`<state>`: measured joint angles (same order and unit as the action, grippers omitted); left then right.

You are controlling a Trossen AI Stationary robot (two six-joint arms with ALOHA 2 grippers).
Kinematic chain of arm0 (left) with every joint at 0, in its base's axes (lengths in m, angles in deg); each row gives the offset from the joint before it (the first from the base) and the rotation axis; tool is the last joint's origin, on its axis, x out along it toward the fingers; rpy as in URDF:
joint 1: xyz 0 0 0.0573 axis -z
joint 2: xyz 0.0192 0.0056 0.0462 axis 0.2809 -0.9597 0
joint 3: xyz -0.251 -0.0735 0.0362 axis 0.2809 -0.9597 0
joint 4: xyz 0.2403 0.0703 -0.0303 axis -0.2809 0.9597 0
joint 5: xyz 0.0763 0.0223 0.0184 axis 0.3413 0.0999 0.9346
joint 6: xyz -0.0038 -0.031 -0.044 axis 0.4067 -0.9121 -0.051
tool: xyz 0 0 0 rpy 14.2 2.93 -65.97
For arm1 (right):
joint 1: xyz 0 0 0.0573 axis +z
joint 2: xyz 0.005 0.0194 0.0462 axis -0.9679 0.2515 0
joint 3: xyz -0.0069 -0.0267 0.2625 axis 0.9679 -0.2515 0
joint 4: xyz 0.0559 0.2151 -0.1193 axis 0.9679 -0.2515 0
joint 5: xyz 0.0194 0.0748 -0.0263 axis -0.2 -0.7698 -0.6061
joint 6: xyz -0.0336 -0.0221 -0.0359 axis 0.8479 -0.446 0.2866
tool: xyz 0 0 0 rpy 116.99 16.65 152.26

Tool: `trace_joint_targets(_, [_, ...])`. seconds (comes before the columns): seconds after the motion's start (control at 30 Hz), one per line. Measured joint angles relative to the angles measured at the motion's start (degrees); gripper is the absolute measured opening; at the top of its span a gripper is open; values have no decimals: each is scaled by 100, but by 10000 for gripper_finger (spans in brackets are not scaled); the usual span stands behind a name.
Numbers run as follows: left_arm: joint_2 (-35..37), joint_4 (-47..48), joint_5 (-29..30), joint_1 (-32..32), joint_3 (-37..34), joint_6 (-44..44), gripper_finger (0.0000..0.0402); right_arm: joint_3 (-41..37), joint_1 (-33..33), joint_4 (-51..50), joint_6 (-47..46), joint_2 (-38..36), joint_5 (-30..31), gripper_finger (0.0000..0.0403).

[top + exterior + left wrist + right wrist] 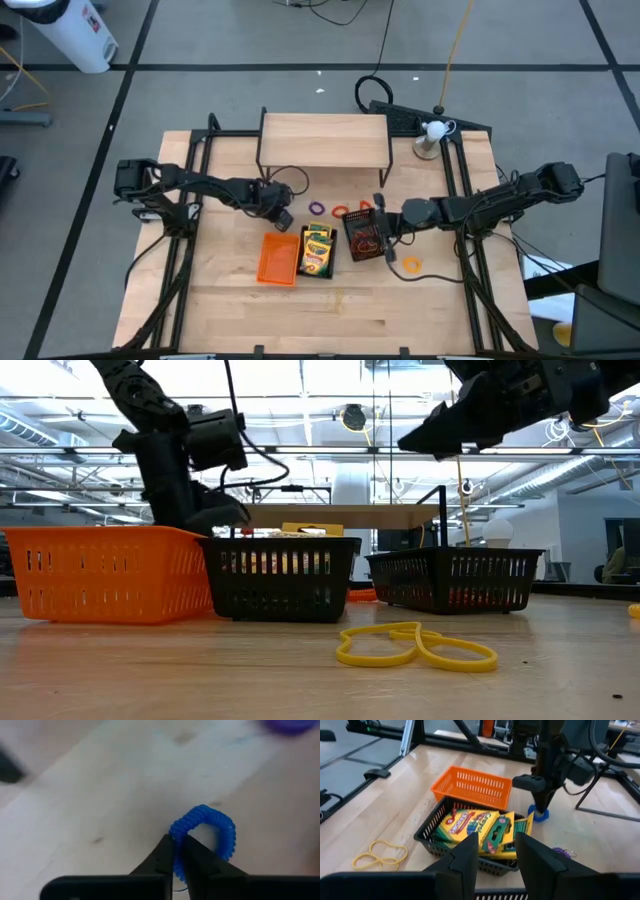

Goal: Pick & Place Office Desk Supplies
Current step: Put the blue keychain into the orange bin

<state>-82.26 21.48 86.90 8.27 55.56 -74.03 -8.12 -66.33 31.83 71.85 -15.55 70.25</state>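
The left tool point(176, 856) is pinched nearly shut on a blue coiled band point(207, 832), its two dark tips meeting on the near side of the loop. The band rests on the bare worktop point(230, 310), its ring standing partly up from the wood, just beyond the far end of the black tray of crayon boxes point(475, 827). From above, the left tool point(281, 212) sits down low there, beside the orange tray point(278, 258).

The right tool point(495, 852) hangs over the other black tray point(364, 232), fingers parted with a clear gap and nothing between them.

The crayon boxes point(317, 250) lie flat in their tray, long sides running along its length, from the shelf side of the worktop toward the front edge. Purple point(318, 207) and red point(340, 211) bands lie between the shelf point(323, 138) and the trays. A yellow band point(411, 264) lies on the wood beside the right arm's tray.
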Motion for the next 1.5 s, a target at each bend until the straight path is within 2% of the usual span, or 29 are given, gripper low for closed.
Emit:
trace_joint_targets(0.2, [1, 44, -261, 31, 537, 520, 8, 0, 0, 340, -51, 2, 0, 117])
trace_joint_targets(0.4, [7, 367, -367, 178, 1497, 1189, 6, 0, 0, 413, -216, 1, 0, 116])
trace_joint_targets(0.57, [11, 1341, -336, 513, 2548, 1526, 7, 0, 0, 437, -216, 2, 0, 116])
trace_joint_targets(0.67, [15, 2062, -98, 814, 3100, 1604, 4, 0, 0, 436, -216, 2, 1, 116])
trace_joint_targets(0.83, [20, 3262, 151, 1368, 3694, 1160, 5, 0, 0, 431, -216, 2, 0, 116])
trace_joint_targets(1.03, [20, 3990, 92, 2035, 3740, -304, 6, 0, 0, 430, -205, 2, 0, 116])
trace_joint_targets(1.27, [20, 3947, 152, 2736, 3727, -1017, 6, 0, 0, 430, -195, 2, -2, 116])
trace_joint_targets(1.5, [20, 3933, 362, 3034, 3723, -1257, 7, 0, 0, 429, -195, 2, -13, 116])
